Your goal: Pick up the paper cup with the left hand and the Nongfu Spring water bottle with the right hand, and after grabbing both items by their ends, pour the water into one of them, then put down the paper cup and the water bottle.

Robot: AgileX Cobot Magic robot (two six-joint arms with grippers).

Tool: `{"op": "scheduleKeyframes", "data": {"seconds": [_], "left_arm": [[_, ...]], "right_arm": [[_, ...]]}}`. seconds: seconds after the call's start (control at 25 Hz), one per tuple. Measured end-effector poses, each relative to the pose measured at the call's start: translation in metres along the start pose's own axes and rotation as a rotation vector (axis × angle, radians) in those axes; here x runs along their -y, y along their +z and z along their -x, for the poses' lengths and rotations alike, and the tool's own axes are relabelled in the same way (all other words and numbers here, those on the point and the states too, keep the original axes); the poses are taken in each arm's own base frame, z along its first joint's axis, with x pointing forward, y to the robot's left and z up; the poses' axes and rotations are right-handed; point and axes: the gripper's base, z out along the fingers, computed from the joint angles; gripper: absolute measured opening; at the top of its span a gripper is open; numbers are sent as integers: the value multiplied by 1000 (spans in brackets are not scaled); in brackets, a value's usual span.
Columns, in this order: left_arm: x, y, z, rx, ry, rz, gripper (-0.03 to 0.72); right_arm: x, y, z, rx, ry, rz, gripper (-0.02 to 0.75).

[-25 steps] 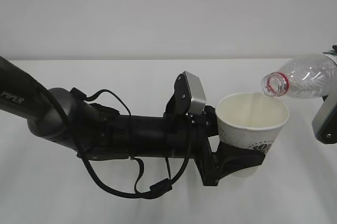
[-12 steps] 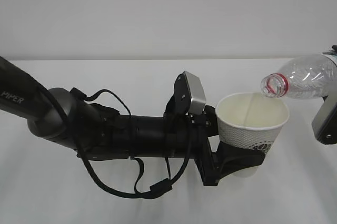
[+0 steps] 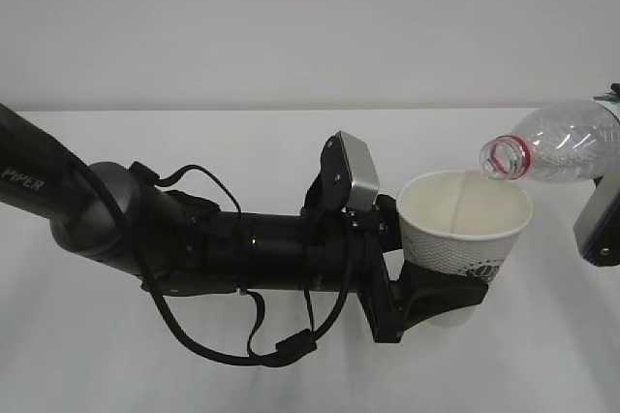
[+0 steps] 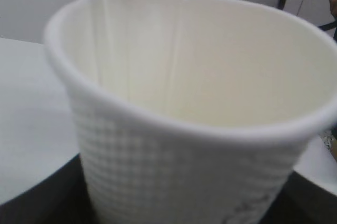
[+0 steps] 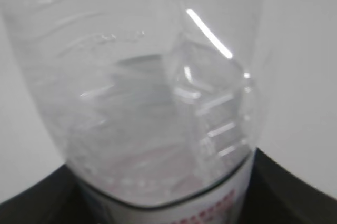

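Note:
My left gripper (image 3: 438, 302), on the black PIPER arm, is shut on the base of the upright white paper cup (image 3: 465, 231). In the left wrist view the paper cup (image 4: 184, 129) fills the frame, cream inside. The clear Nongfu Spring water bottle (image 3: 560, 149) lies nearly level at the right edge. Its red-ringed open mouth hangs just over the cup's far right rim. A thin stream of water (image 4: 176, 50) runs down into the cup. In the right wrist view the bottle (image 5: 147, 103) sits between dark fingers (image 5: 295, 192), so my right gripper is shut on it. The exterior view shows only the right gripper's grey block (image 3: 599, 224).
The white table (image 3: 194, 374) stretches under both arms, with a plain pale wall behind. Loose black cables (image 3: 252, 335) hang below the left arm. Nothing else stands on the table in view.
The bottle's body has stayed still at the right edge, while its mouth stays over the cup's rim. The left arm and the cup have not moved.

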Motion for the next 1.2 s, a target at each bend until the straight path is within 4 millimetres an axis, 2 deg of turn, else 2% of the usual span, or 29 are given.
{"op": "scheduleKeyframes", "data": {"seconds": [1.2], "left_arm": [[0,0,0,0,0,0,538]], "right_arm": [[0,0,0,0,-12,0,497]]}}
